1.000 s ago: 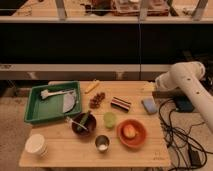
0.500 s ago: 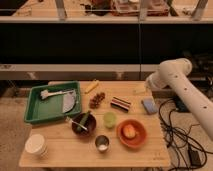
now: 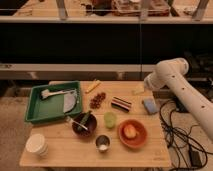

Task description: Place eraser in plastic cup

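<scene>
The eraser (image 3: 121, 103), a small black block with pale stripes, lies flat on the wooden table (image 3: 65, 155) right of centre. The plastic cup (image 3: 110, 119), a small yellow-green tumbler, stands upright just in front and to the left of it. My gripper (image 3: 139, 90) is at the end of the white arm (image 3: 172, 75), over the table's back right part, behind and to the right of the eraser and apart from it.
A light-blue pad (image 3: 149, 105) lies right of the eraser. An orange bowl (image 3: 132, 133) holding an orange item, a metal cup (image 3: 103, 143), a dark bowl (image 3: 84, 125) with a utensil, a white cup (image 3: 37, 144), a green tray (image 3: 54, 102), a dark berry cluster (image 3: 97, 100) and a yellow stick (image 3: 92, 87) also sit on the table. Cables (image 3: 182, 140) hang at the right.
The arm has swung left, bringing the gripper from the table's right edge in over its back right part. The objects have not moved.
</scene>
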